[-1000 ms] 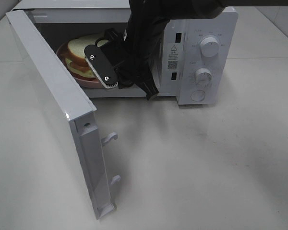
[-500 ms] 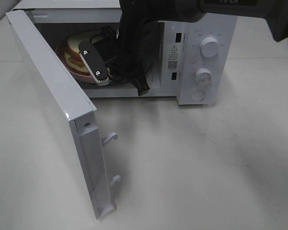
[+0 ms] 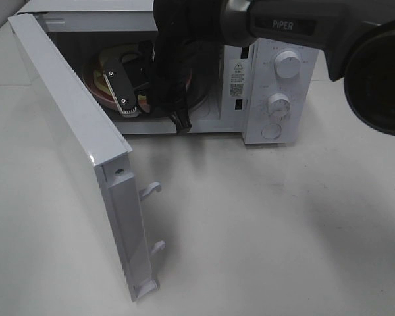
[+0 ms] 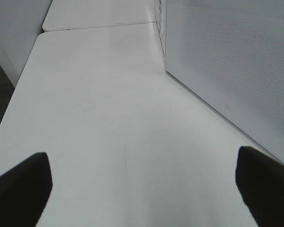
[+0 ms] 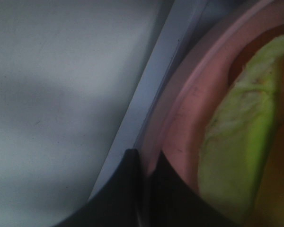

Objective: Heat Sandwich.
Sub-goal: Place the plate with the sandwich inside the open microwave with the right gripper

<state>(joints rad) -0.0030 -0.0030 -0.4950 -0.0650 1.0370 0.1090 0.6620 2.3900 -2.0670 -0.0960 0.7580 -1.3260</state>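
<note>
Since a second ago the right arm has reached deeper into the microwave (image 3: 283, 39). The plate (image 5: 180, 123) has gone in with it, back from the cavity's front edge. The right pincer (image 5: 146, 163) is pressed together on the plate's near rim; in the wrist view the pink rim runs straight into the thin slit between the two dark fingertips.

The sandwich (image 5: 236, 142) lies on the plate inside the cavity, just past the fingertips and inward of the rim. Its green-yellow filling edge faces the pincer. The fingers are on the rim only, and a strip of bare pink plate separates them from the bread. From the high camera the pincer and wrist cover most of the sandwich, so only slivers show at the left of the cavity.

The door (image 3: 72, 125) is swung wide open toward the bench's near left. The microwave stands toward the far part of the bench (image 3: 263, 230), control panel on its right end.

The left pincer (image 4: 142, 189) is spread wide, one dark tip at each side of its wrist view. It holds nothing and hangs over bare bench beside the microwave's perforated side wall. It is out of the high camera's view.
</note>
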